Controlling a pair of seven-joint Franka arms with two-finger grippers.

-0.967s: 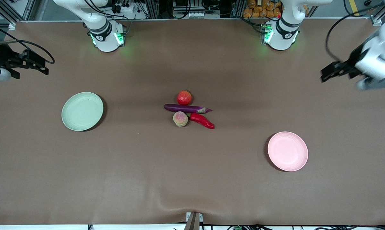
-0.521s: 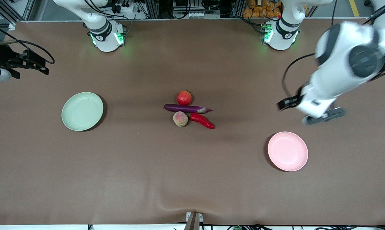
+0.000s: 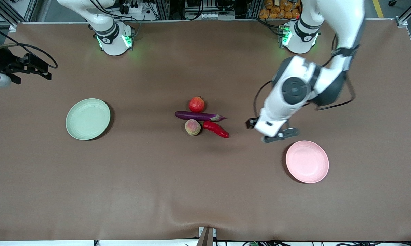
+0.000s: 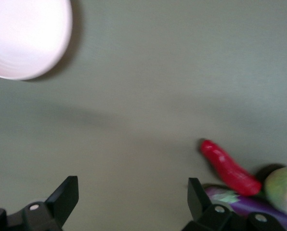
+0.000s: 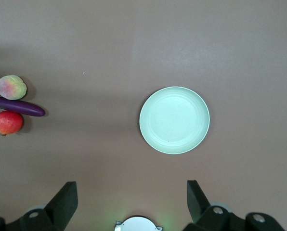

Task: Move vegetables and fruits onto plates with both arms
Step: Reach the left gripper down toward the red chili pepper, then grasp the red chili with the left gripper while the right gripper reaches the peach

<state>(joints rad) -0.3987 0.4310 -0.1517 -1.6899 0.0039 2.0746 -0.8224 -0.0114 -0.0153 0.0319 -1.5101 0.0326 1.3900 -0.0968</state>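
Observation:
The pomegranate (image 3: 196, 104), eggplant (image 3: 199, 116), peach (image 3: 192, 127) and chili pepper (image 3: 215, 129) lie clustered mid-table. The green plate (image 3: 88, 119) sits toward the right arm's end and the pink plate (image 3: 307, 161) toward the left arm's end; both are bare. My left gripper (image 3: 255, 124) is open and empty over bare table between the chili and the pink plate. The left wrist view shows its gripper (image 4: 132, 192), the chili (image 4: 228, 167), eggplant (image 4: 249, 204), peach (image 4: 283, 190) and pink plate (image 4: 23, 38). My right gripper (image 3: 38, 67) waits high, open and empty (image 5: 132, 192), and the green plate (image 5: 174, 120) shows in its wrist view.
A brown cloth (image 3: 157, 177) covers the table, with a ripple at its near edge. The arm bases (image 3: 114, 39) stand along the edge farthest from the front camera.
My left arm has swung in from its end of the table and lowered its gripper toward the fruit cluster, now close to the chili. The right arm and all objects have not moved.

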